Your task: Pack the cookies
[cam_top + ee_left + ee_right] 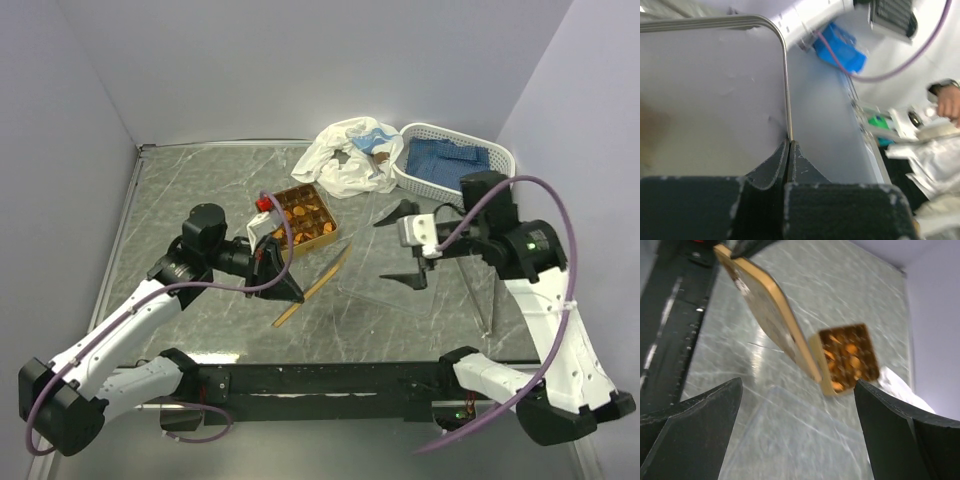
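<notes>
The cookies (303, 213) lie in the compartments of a square golden-brown tin (331, 236) at mid table; they also show in the right wrist view (852, 361), blurred. My left gripper (284, 284) is shut on the edge of a thin golden lid (322, 277), held up on edge just in front of the tin. In the left wrist view the fingers (802, 167) pinch the lid's rim (786, 90). The lid (769, 315) leans next to the tin (816, 360) in the right wrist view. My right gripper (404, 246) (797, 385) is open and empty, right of the tin.
A clear plastic sheet (385, 292) (800, 440) lies on the table under my right gripper. A crumpled white bag (343, 155) and a white basket (412, 183) with a blue cloth (447, 159) stand at the back right. Walls close in the left, back and right sides.
</notes>
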`<state>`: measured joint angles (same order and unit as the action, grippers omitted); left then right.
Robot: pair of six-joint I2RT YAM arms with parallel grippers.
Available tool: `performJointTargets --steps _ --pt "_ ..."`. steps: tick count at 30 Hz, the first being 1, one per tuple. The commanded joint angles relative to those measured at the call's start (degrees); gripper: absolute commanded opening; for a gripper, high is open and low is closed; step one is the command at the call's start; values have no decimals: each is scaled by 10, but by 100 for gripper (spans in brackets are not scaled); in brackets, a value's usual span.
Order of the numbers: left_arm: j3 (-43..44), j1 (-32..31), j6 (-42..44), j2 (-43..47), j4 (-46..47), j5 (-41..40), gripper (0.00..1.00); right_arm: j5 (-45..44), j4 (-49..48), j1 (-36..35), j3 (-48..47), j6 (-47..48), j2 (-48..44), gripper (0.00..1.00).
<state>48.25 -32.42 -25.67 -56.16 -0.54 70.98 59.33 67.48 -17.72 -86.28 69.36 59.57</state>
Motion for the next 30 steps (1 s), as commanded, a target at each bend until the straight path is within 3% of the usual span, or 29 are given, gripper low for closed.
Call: performJointTargets --steps 1,5,19,25,28,29,30 --pt "27 2 90 -9 -81 92 1 -23 -60 -78 38 -38 -2 100" --pt "33 1 110 -14 -96 113 1 -17 -70 -130 64 -75 19 99" --pt "39 1 135 -8 -116 156 1 -8 -90 -202 74 -111 90 89" --pt "66 1 200 -24 -191 176 1 4 -68 -222 77 -96 109 72" --pt "96 1 286 -45 -255 198 1 8 -64 -226 77 -93 114 60" --pt "108 2 359 -54 -332 206 1 9 -64 -228 77 -92 114 49" --pt "136 2 403 -64 -376 216 1 10 -63 -228 76 -91 116 46"
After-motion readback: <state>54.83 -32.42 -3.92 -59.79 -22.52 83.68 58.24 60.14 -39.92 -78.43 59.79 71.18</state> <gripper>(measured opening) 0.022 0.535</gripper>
